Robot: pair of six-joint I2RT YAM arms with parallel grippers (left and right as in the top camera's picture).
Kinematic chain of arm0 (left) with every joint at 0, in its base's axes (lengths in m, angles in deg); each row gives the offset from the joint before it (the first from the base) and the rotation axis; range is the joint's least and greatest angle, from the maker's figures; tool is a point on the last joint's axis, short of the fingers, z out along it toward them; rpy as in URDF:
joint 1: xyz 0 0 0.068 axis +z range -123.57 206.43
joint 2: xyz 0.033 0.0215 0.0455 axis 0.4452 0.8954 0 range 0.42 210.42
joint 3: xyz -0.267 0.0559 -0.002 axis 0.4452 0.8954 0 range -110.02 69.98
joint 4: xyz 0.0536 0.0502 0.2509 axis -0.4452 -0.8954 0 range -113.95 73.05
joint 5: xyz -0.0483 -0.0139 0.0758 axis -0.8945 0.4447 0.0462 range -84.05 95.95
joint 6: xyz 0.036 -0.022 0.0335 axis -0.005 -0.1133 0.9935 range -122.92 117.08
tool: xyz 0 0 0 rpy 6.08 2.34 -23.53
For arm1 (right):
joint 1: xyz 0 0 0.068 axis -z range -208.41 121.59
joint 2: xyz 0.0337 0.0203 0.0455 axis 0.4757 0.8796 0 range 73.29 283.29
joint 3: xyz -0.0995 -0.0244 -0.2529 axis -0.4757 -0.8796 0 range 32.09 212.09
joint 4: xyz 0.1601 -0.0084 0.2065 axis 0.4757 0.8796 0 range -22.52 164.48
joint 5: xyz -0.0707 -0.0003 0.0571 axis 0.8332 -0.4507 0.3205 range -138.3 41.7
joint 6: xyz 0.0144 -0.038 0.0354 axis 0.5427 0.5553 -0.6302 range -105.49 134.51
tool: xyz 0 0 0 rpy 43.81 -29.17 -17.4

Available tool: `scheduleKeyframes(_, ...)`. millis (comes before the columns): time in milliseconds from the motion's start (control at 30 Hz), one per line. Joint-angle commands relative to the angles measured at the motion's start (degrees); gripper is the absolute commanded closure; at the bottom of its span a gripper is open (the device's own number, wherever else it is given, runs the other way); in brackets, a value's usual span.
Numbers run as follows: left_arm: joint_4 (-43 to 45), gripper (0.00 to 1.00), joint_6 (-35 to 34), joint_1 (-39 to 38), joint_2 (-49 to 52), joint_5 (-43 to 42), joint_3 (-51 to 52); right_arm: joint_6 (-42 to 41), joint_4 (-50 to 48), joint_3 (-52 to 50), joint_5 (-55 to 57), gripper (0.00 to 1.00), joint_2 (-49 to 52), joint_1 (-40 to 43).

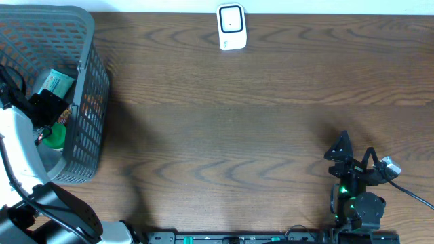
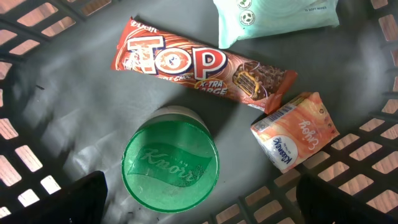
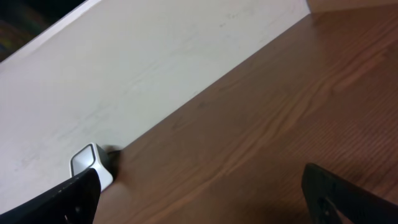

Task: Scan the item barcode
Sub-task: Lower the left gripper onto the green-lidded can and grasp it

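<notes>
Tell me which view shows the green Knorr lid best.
Left wrist: the lid sits whole, logo readable. Overhead shows only part of it in the basket. Right wrist shows none of it.

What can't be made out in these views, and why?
Overhead: most basket contents, behind the left arm and mesh wall.
Left wrist: any barcode on the chocolate bar or green-lidded tub, only upper faces show; pale green pack cut by the top edge.
Right wrist: the scanner, its face too small and oblique.
</notes>
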Motion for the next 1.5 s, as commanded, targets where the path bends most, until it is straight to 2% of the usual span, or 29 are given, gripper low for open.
scheduleKeyframes(0,-0.5,0.02,0.5,0.2,0.2,0.1,-0.6,-0.3,0.2,-0.1,0.1,0.01,-0.3,-0.5)
scheduleKeyframes(1200,2.0,0.02,0.5,0.2,3.1,0.3,3.2,-0.3,0.2,-0.1,0.1,0.01,-0.3,-0.5)
scheduleKeyframes(1467,2.8,0.02,0.5,0.2,7.4,0.3,3.9,-0.3,0.2,-0.1,0.1,0.01,-0.3,-0.5)
